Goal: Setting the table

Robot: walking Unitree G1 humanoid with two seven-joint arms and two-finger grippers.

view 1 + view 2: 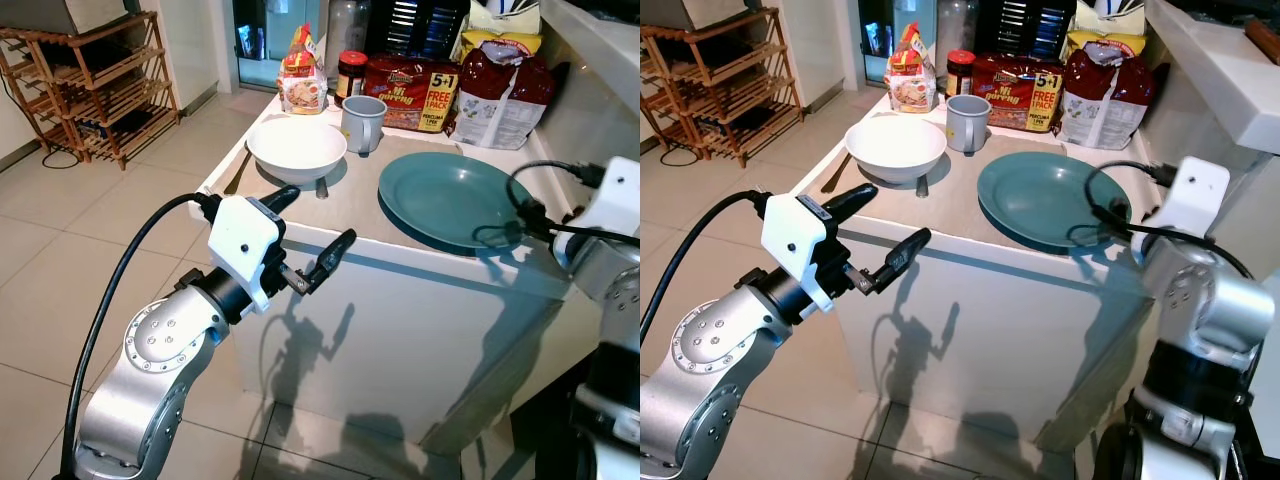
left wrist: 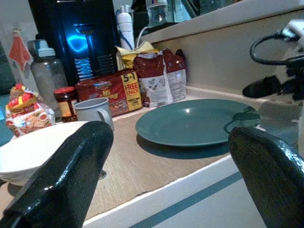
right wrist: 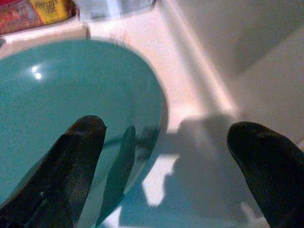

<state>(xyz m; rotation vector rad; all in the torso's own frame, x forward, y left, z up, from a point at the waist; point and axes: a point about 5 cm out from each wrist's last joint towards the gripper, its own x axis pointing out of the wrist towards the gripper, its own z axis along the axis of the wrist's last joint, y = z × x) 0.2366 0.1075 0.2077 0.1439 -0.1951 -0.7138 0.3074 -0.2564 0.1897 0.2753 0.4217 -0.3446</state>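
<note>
Currently, plate: a teal plate (image 1: 455,198) is lying flat at centre right of the left eye frame, on the small table (image 1: 300,235), near its front edge.
Handling: it is being judged stiff, glazed, slippery and breakable; a pinch across the rim is looking like the safest hold, since the flat middle offers nothing to grip.
Right gripper: the right gripper (image 3: 166,156) is being held just over the plate's near right rim, fingers spread wide, nothing between them; one fingertip (image 3: 78,142) is hanging above the plate, the other above bare table.
Left gripper: the left gripper (image 1: 305,235) is hovering at centre left of the frame, before the table's front edge, fingers parted and carrying nothing.
Containers: a white bowl (image 1: 296,148) and a grey mug (image 1: 362,122) are sitting left of the plate; nothing is being seen inside the bowl, and the mug's inside cannot be made out.
Cutlery: a handle (image 1: 237,173) is lying beside the bowl.
Behind: noodle packs (image 1: 412,90), a jar (image 1: 350,72) and bags are lining the upper edge.
</note>
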